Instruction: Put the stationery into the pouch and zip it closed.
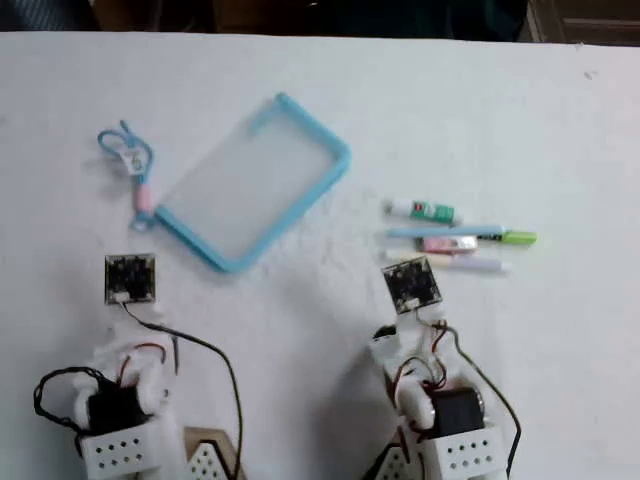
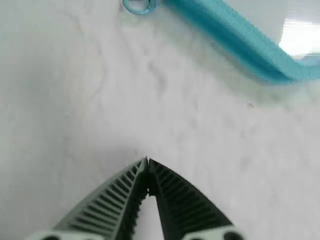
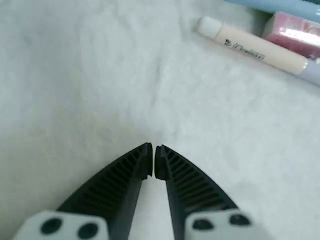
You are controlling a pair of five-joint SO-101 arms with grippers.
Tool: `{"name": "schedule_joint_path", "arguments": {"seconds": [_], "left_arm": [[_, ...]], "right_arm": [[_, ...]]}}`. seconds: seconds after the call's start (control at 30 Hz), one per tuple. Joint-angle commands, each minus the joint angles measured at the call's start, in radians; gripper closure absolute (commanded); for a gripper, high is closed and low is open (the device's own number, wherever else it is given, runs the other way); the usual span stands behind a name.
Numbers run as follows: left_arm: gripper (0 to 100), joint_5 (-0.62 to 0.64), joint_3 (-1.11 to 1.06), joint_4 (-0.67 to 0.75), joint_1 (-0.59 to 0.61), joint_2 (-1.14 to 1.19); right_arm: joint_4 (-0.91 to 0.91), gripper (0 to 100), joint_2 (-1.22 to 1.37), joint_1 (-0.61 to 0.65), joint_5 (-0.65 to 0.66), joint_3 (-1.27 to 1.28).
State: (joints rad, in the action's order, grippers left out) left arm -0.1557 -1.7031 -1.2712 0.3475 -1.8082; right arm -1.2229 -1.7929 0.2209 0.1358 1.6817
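At the left, the blue strap (image 1: 130,165) with its small tag (image 1: 133,158) trails off the corner of the pouch (image 1: 250,180). The pouch lies flat and slanted on the table (image 1: 560,120) with nothing in it. I cannot tell whether its zip is open; a flat mouth could refuse whatever is pushed at it, and a tug on the strap may just drag the unpinned pouch along. The left jaws, clenched on nothing, sit low just short of the pouch's blue edge. Right of centre, the right jaws, likewise closed and empty, rest near the stationery: a white tube (image 1: 425,211), a blue pen (image 1: 470,235), a pink eraser (image 1: 447,244) and a cream pen (image 1: 455,261). These lie packed side by side, so a grab may pinch two or send a round one rolling. The tag, tube, eraser and cream pen carry print, too small to read.
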Motion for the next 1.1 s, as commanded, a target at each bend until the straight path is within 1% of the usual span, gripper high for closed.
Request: {"name": "schedule_joint_path", "arguments": {"seconds": [0.0,0.43,0.57,0.73,0.87,1.07], "left_arm": [[97,0.003,0.009,-0.011,0.010,-0.007],[97,0.003,0.009,-0.011,0.010,-0.007],[97,0.003,0.009,-0.011,0.010,-0.007],[97,0.003,0.009,-0.011,0.010,-0.007],[97,0.003,0.009,-0.011,0.010,-0.007],[97,0.003,0.009,-0.011,0.010,-0.007]], "right_arm": [[0.012,98.1,-0.005,0.004,-0.009,0.009],[0.019,98.1,-0.005,0.004,-0.009,0.009],[0.093,98.1,-0.005,0.010,-0.009,0.009],[0.283,97.8,-0.005,0.013,-0.011,0.009],[0.397,97.8,-0.005,0.104,-0.003,0.008],[0.535,97.8,-0.005,0.343,-0.002,0.008]]}}
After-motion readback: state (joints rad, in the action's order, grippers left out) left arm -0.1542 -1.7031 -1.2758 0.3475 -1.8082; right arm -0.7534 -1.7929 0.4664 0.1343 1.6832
